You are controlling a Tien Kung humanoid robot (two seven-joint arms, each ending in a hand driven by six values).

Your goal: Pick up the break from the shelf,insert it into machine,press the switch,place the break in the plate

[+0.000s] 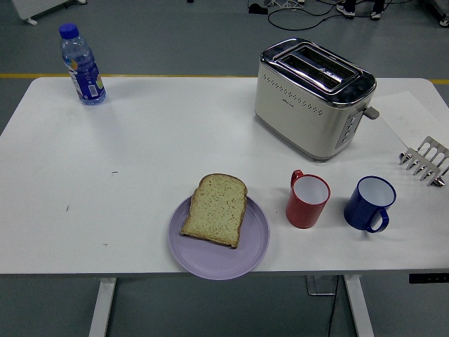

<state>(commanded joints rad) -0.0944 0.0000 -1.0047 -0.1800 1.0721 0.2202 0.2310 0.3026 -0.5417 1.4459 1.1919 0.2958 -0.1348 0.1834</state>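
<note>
Tan bread slice (216, 209) lying flat on the round lilac plate (252, 249), near counter edge; no robot hand showing, so hand state can't be told.
Slice's long axis is running near-to-far, tilting slightly right, rounded top pointing toward the cream-and-chrome two-slot toaster (312, 97). Red mug (307, 199) and blue mug (369, 203) sitting right of plate; metal toast rack (425, 161) at right edge; blue-capped water bottle (82, 65) far left on white counter (140, 154).

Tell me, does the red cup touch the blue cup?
Apart. The head view shows a clear strip of white table between the red cup and the blue cup.
</note>
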